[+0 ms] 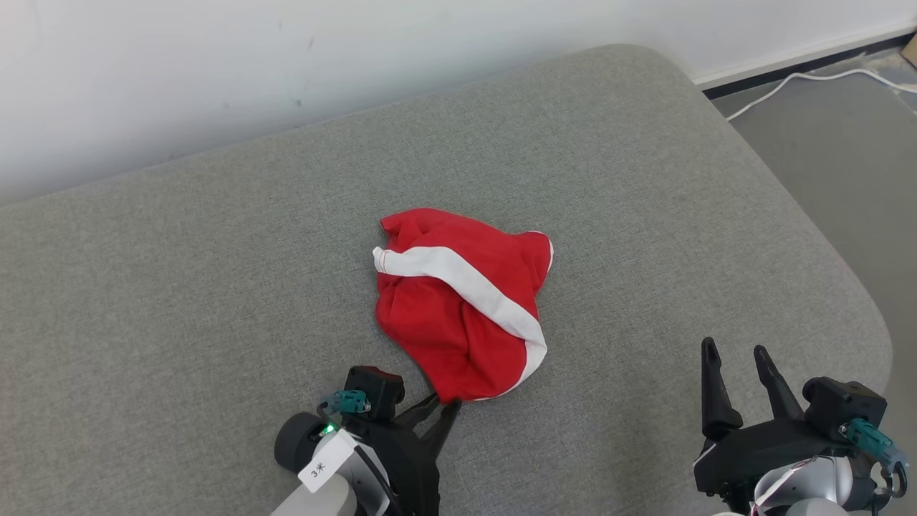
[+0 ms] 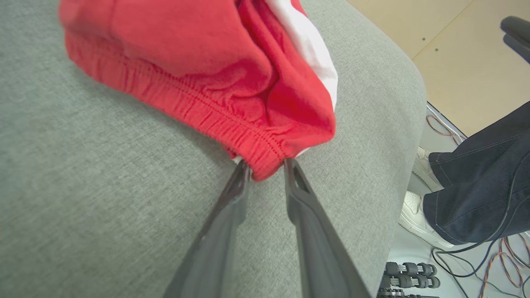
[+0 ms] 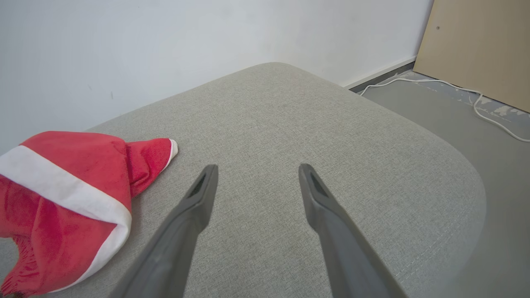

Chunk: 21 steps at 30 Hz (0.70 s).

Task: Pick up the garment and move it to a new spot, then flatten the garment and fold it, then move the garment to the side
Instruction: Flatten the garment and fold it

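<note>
Cushion point(image 1: 215, 287): broad grey upholstered top with rounded edges, and it carries everything we care about.

Red shorts point(image 1: 458, 308) lie crumpled near its middle, slightly toward our side. We read the heap as longer from far to near than it is wide. It narrows to a point at the near end. A white stripe point(image 1: 458, 276) crosses it slantwise, from far-left down to near-right.

Right gripper point(image 1: 735, 349) hangs over bare cushion, well apart from the shorts, to their right and nearer to us. Its jaws stand wide with nothing between them. In its wrist view the heap lies off to the left of the fingers.

Left gripper point(image 1: 438, 412) sits at the near point of the heap, fingers aimed slantwise across the heap's length. From its wrist we see the jaws drawn in to a narrow gap on the end of the gathered waistband point(image 2: 186, 103). Cloth is bunched between the tips and touches both. How firm the bite is, we cannot judge.

The relation that matters: the shorts stretch away from the left jaws, ahead and off to the left of them. The left arm is therefore the nearer one by far. We judge the lift belongs to it. With only the waistband's end caught, the cloth could slip free. The rest would likely trail from that corner.
</note>
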Tool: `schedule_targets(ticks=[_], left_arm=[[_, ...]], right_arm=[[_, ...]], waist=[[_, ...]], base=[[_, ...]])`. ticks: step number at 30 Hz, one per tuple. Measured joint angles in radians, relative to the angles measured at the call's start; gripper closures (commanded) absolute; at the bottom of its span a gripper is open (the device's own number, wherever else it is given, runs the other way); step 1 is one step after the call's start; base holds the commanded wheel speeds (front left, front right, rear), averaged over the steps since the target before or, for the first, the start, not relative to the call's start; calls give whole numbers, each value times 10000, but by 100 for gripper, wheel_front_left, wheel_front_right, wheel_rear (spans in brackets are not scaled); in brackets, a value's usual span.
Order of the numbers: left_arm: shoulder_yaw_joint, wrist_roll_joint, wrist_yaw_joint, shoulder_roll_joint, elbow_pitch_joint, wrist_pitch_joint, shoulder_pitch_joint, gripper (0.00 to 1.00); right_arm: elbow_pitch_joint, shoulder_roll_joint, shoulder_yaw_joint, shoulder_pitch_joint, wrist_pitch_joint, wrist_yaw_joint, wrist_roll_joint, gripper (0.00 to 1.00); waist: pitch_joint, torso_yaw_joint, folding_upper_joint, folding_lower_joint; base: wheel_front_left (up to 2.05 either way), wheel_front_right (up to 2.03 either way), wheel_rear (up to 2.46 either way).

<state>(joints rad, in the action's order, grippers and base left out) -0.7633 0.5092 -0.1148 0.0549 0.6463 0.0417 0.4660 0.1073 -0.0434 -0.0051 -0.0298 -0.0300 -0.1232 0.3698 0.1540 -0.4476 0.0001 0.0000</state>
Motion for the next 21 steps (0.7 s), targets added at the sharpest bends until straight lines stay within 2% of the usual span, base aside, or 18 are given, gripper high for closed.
schedule_targets(ticks=[1, 2, 4, 10, 13, 17, 21], left_arm=[[-15, 21, -2, 0, 27, -27, 32, 69], [-35, 23, -2, 0, 52, -40, 78, 85], [-71, 48, -4, -4, 61, -59, 141, 100], [-198, 44, -15, -50, 134, -165, 329, 100], [127, 48, 10, -4, 67, -391, 624, 100], [779, 48, 483, 303, -178, -813, 989, 89], [1014, -94, 869, 600, -456, -1089, 1337, 89]], right_arm=[[6, 0, 0, 0, -2, 0, 0, 0], [13, 0, 0, 0, -13, -2, 0, 0], [33, 0, -6, 0, -25, -2, 0, 0], [92, 2, -226, 29, -125, -4, 82, 0], [153, 2, -242, 33, -146, -4, 88, 0], [207, 4, -249, 48, -182, -4, 173, 0], [268, 4, -240, 54, -201, -8, 173, 0]], waist=[[0, -1, 0, 0], [0, -1, 0, 0], [-2, 2, 0, 0], [-56, 221, 0, 0], [-120, 376, 0, 0], [-245, 625, 0, 0], [-414, 889, 0, 0]], base=[[0, 0, 0], [0, 0, 0], [0, 0, 0], [0, 0, 0], [0, 0, 0], [0, 0, 0], [0, 0, 0]])
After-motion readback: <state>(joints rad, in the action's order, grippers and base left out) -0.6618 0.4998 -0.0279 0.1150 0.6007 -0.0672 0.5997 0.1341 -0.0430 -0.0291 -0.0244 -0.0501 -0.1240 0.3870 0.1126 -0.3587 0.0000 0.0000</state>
